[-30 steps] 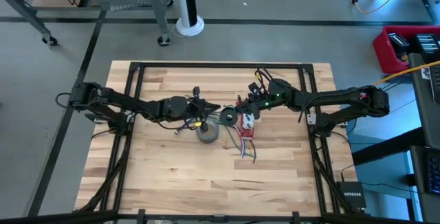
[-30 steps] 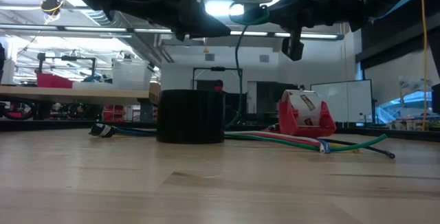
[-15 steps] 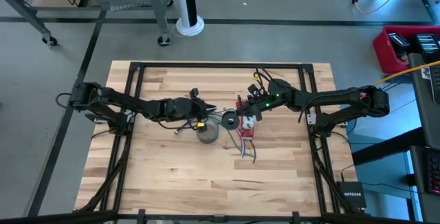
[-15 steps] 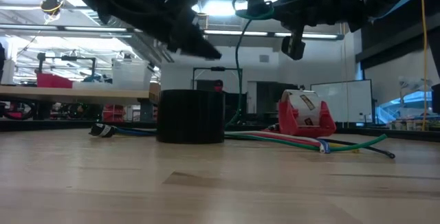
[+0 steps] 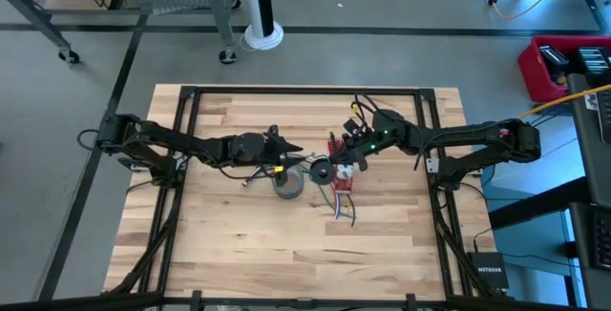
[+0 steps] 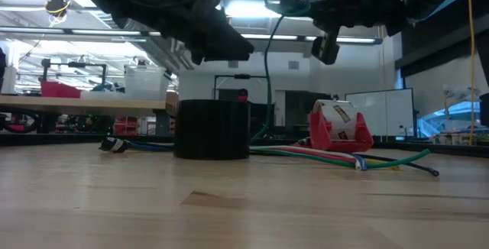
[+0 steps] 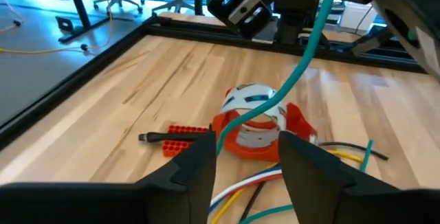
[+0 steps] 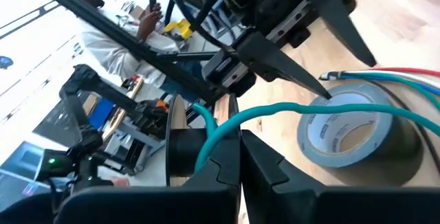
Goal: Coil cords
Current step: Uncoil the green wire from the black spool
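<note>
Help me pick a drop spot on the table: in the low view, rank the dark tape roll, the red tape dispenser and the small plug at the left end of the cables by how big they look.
1. dark tape roll, widest and tallest.
2. red tape dispenser, clearly smaller, though it may stand farther from the camera.
3. small plug, the smallest by far.

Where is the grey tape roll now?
In the high view, the grey tape roll stands mid-table, just below the left gripper, left of the red tape dispenser.

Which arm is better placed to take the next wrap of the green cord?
Left. The right gripper is shut on the green cord, held above the grey tape roll. The left gripper is open, empty, with the cord running between its fingers.
</note>
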